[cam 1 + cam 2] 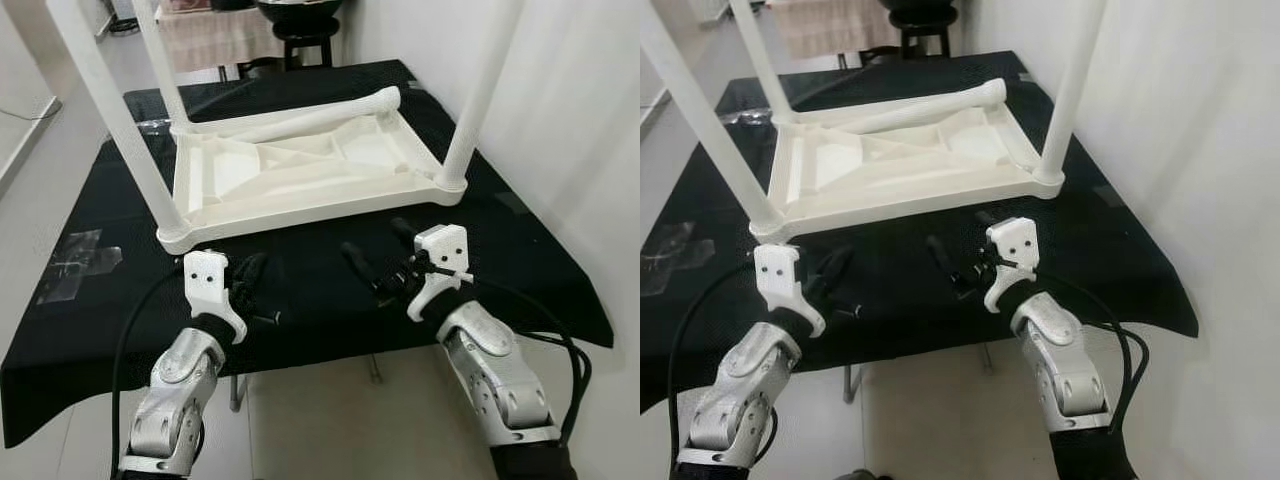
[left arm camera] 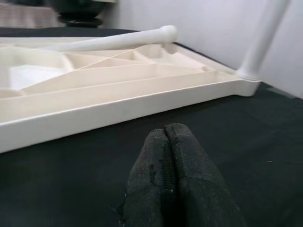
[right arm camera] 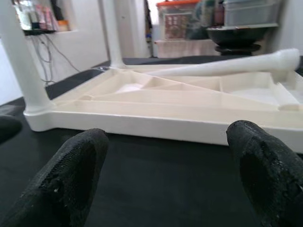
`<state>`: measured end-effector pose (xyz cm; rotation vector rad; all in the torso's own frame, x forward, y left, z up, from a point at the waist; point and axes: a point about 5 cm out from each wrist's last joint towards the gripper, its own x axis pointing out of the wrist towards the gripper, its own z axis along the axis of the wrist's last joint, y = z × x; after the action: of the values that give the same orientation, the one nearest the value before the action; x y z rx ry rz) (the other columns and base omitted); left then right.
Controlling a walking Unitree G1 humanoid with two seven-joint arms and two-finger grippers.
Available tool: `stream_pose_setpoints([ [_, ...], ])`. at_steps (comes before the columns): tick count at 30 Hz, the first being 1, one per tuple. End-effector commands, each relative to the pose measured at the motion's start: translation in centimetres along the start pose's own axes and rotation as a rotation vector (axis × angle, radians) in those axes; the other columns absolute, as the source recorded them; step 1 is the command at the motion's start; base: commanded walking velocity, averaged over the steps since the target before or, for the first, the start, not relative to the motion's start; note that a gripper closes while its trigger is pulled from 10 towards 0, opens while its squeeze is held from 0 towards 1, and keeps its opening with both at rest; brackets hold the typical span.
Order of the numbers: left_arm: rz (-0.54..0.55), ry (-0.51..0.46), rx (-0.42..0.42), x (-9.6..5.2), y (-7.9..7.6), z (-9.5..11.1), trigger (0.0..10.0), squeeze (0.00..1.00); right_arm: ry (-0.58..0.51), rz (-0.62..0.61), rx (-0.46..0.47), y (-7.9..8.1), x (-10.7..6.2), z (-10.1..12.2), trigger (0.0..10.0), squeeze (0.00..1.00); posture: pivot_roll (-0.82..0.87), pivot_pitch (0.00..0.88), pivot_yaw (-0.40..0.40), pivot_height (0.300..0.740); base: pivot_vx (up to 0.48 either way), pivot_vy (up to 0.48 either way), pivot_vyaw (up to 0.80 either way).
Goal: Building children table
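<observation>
A white plastic table top [image 1: 320,205] lies upside down on the black-covered table [image 1: 300,300], its ribbed underside facing up. Three white legs stand upright in its corners: near left [image 1: 120,130], far left [image 1: 160,60] and near right [image 1: 470,110]. A loose fourth leg [image 1: 300,118] lies across the far side of the top. My left gripper [image 1: 250,270] is shut and holds nothing, low over the cloth just short of the top's near rim. My right gripper [image 1: 378,245] is open before the same rim near the right leg, its fingers [image 3: 78,161] spread wide.
Clear tape [image 1: 85,260] is stuck at the cloth's left edge. A white wall [image 1: 560,100] runs close along the right. A black stool [image 1: 305,35] stands behind the table.
</observation>
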<state>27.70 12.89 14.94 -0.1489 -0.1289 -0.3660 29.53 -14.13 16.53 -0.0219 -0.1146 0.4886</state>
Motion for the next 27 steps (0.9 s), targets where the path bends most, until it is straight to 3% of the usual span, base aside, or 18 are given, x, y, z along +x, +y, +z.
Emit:
stream_pose_setpoints([
  [1,-0.002,0.010,0.005,-0.2,0.2,-0.2,10.0,0.00,0.011,-0.003,0.002,0.0,0.0,-0.2,10.0,0.00,-0.04,0.089,0.008,0.740,0.244,0.000,0.00],
  [11,-0.014,0.000,0.016,0.0,0.1,0.1,10.0,0.00,0.001,-0.014,-0.021,-0.1,0.1,-0.1,10.0,0.00,-0.02,0.087,0.016,0.740,0.263,0.000,0.00],
  [14,-0.020,-0.004,0.020,-0.1,0.0,0.1,10.0,0.00,-0.005,-0.023,-0.054,-0.4,-0.1,0.0,10.0,0.00,-0.03,0.090,0.012,0.740,0.280,0.000,0.60],
  [18,-0.021,-0.006,0.020,-0.1,0.0,0.2,10.0,0.00,-0.028,-0.052,0.005,-0.6,0.0,0.3,10.0,0.00,-0.02,0.092,0.013,0.740,0.296,0.000,0.67],
  [27,-0.040,-0.007,0.031,0.1,-0.3,0.2,10.0,0.00,0.007,-0.070,-0.037,-1.1,0.2,0.0,10.0,0.00,-0.03,0.091,0.013,0.740,0.298,0.000,0.00],
])
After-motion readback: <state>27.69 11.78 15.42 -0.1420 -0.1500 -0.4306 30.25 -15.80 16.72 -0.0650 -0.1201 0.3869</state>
